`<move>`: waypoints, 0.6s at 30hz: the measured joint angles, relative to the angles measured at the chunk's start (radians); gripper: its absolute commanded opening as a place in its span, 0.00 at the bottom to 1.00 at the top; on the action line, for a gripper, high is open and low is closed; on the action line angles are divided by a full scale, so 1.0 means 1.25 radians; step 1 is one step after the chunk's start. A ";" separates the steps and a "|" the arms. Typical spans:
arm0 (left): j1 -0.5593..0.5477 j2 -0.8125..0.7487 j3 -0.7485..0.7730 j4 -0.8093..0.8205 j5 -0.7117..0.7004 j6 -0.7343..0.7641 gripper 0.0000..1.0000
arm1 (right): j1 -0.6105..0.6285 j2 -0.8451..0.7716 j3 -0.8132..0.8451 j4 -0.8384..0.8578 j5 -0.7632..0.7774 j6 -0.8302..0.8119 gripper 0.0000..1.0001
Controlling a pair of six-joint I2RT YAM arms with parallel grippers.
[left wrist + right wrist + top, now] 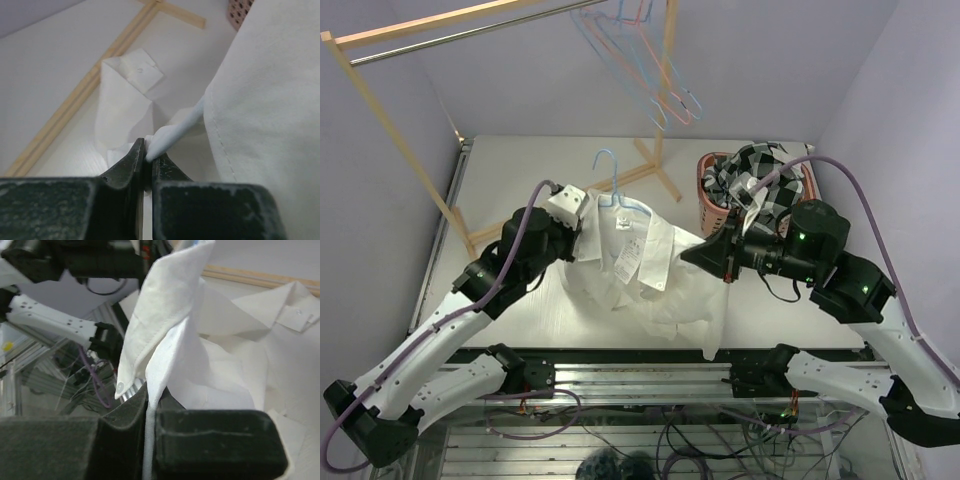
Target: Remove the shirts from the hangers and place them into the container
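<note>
The white shirt point(645, 262) is held up above the middle of the table, with a light blue hanger point(611, 170) still in its neck and the hook pointing away. At the shirt's left shoulder, my left gripper point(584, 222) point(148, 150) is shut on a fold of the shirt's cloth. From the right, my right gripper point(690, 252) point(150, 396) is shut on a fold of the white shirt's cloth, which stands up above the jaws. The checked shirt point(752, 178) fills the pink container point(704, 196) at the back right.
A wooden clothes rack point(382, 112) stands along the left and back, its foot point(655, 172) reaching onto the table beside the container. Several empty blue and pink hangers point(642, 62) hang from its rail. The table's near edge meets a metal frame point(640, 375).
</note>
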 measured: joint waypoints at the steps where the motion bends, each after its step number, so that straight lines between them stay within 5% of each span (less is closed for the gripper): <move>1: 0.000 0.003 0.008 -0.001 -0.027 0.006 0.07 | 0.000 0.006 0.001 -0.006 0.023 -0.002 0.08; 7: 0.002 -0.029 0.018 -0.002 -0.205 0.053 0.07 | 0.000 0.083 0.059 -0.111 0.235 -0.028 0.35; 18: 0.004 -0.221 -0.009 -0.009 -0.416 0.080 0.07 | 0.001 0.213 0.229 -0.245 0.508 -0.093 0.43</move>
